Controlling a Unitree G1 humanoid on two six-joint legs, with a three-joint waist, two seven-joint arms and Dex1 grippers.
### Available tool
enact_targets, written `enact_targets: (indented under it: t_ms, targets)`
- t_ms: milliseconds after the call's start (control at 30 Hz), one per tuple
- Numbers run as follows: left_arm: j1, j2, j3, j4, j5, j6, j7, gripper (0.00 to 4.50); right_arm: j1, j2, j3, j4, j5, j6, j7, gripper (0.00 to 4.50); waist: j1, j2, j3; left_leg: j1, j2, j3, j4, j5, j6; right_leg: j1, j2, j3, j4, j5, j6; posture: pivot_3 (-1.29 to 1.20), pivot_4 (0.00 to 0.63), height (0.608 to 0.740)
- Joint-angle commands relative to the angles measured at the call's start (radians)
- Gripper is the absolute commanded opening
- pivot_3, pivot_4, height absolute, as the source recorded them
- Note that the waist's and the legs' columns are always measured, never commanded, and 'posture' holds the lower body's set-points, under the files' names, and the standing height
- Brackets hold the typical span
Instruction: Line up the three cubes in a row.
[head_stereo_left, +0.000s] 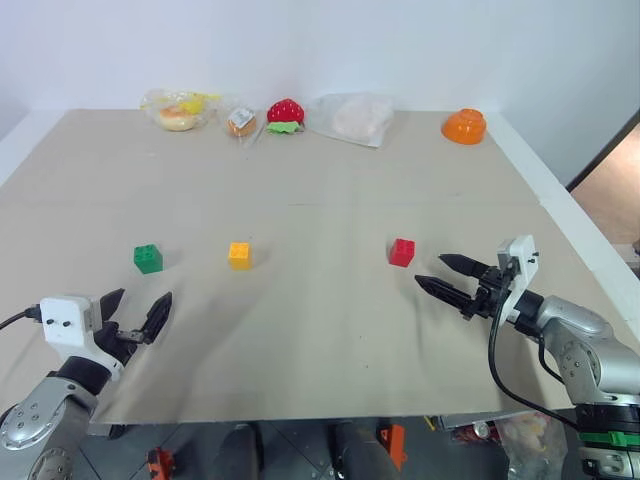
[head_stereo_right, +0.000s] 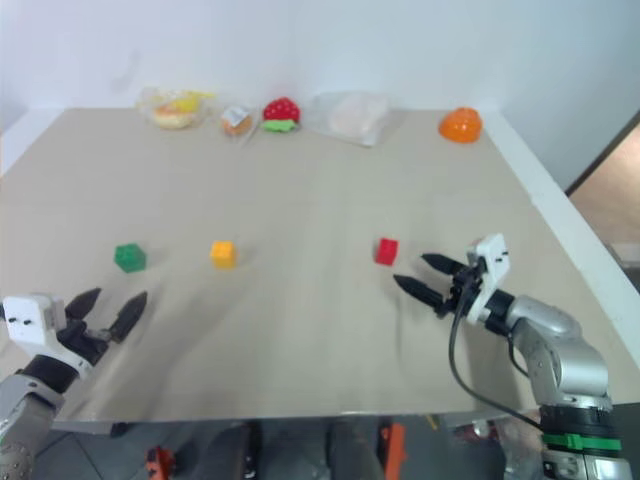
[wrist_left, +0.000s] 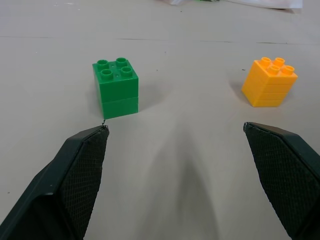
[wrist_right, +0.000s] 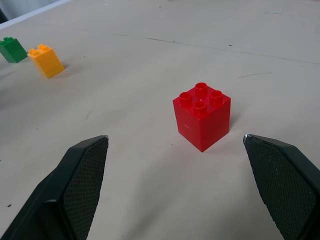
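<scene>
Cubes already lay roughly in one line across the table (head_stereo_left: 300, 330): green cube (head_stereo_left: 147, 258), yellow cube (head_stereo_left: 239, 254) near it, red cube (head_stereo_left: 402, 252) well apart. Left gripper (head_stereo_left: 135, 313) and right gripper (head_stereo_left: 448, 275) were both spread wide, holding nothing; closing that gap seemed left.

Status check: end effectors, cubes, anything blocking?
Left end effector and right end effector open, empty. Green cube, yellow-orange cube, red cube roughly in row, unevenly spaced. Nothing between them.

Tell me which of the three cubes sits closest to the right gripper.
The red cube: it sits just ahead of the open right gripper, while the yellow-orange cube and green cube lie far off toward the left gripper.
</scene>
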Motion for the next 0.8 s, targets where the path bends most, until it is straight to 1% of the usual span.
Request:
enact_targets:
  t_ms: [33, 133, 200, 300, 400, 533, 600, 700, 800]
  targets:
    - [-0.015, -0.008, -0.002, 0.015, 0.000, -0.028, -0.019, 4.46, 0.006, -0.018, -0.032, -0.021, -0.009, -0.024, 0.005, 4.50, 0.000, 0.000, 0.000, 0.000, 0.000, 0.000, 0.000, 0.000, 0.000, 0.000, 0.000, 0.000, 0.000, 0.000, 0.000, 0.00, 0.150, 0.740]
    - [0.000, 0.026, -0.062, 0.041, 0.038, -0.080, -0.139, 4.46, 0.022, -0.042, -0.012, 0.004, -0.065, -0.049, 0.005, 4.50, 0.000, 0.000, 0.000, 0.001, 0.000, 0.000, 0.001, 0.000, 0.000, 0.000, 0.000, 0.000, 0.001, 0.000, 0.000, 0.00, 0.150, 0.740]
    - [0.010, 0.063, -0.113, 0.030, 0.049, -0.122, -0.251, 4.46, 0.026, -0.047, -0.001, 0.005, -0.089, -0.058, 0.005, 4.50, 0.000, 0.000, 0.000, 0.001, -0.001, 0.001, 0.002, 0.000, 0.000, 0.000, 0.000, 0.002, 0.001, 0.000, 0.000, 0.00, 0.150, 0.740]
    - [-0.021, 0.097, -0.166, 0.011, 0.014, -0.136, -0.362, 4.46, 0.023, -0.059, -0.008, 0.009, -0.099, -0.061, 0.017, 4.50, 0.000, 0.000, 0.000, 0.001, -0.001, 0.002, 0.003, 0.000, 0.000, 0.000, -0.001, 0.003, 0.001, 0.000, -0.001, 0.00, 0.150, 0.740]
    - [-0.143, 0.139, -0.227, 0.008, -0.020, -0.114, -0.451, 4.46, 0.004, -0.083, -0.004, 0.029, -0.115, -0.076, 0.051, 4.50, 0.003, 0.000, 0.000, 0.001, -0.001, 0.002, 0.004, 0.001, 0.001, 0.001, -0.001, 0.003, 0.002, 0.001, -0.002, 0.00, 0.150, 0.740]
    - [-0.350, 0.192, -0.344, 0.063, -0.016, -0.103, -0.598, 4.46, -0.089, -0.097, 0.072, 0.114, -0.167, -0.119, 0.121, 4.50, 0.000, 0.001, 0.000, 0.002, -0.001, 0.002, 0.006, 0.002, 0.002, 0.002, -0.001, 0.003, 0.003, 0.001, -0.002, 0.00, 0.150, 0.740]
    - [-0.425, 0.197, -0.375, 0.097, -0.026, -0.091, -0.647, 4.46, -0.145, -0.086, 0.100, 0.166, -0.182, -0.132, 0.142, 4.50, -0.006, 0.001, -0.001, 0.002, -0.001, 0.004, 0.007, 0.002, 0.002, 0.002, 0.000, 0.005, 0.003, 0.003, 0.000, 0.00, 0.150, 0.740]
    - [-0.560, 0.192, -0.432, 0.189, -0.033, -0.090, -0.754, 4.46, -0.251, -0.064, 0.157, 0.296, -0.233, -0.183, 0.176, 4.50, -0.007, 0.001, 0.000, 0.002, -0.001, 0.003, 0.006, 0.002, 0.002, 0.001, 0.001, 0.005, 0.005, 0.003, 0.002, 0.00, 0.150, 0.740]
    - [-0.627, 0.189, -0.469, 0.255, -0.016, -0.101, -0.823, 4.46, -0.313, -0.053, 0.178, 0.398, -0.266, -0.232, 0.195, 4.50, -0.003, 0.002, 0.000, 0.001, -0.001, 0.000, 0.005, 0.002, 0.002, 0.001, 0.005, 0.005, 0.006, 0.002, 0.002, 0.00, 0.150, 0.740]
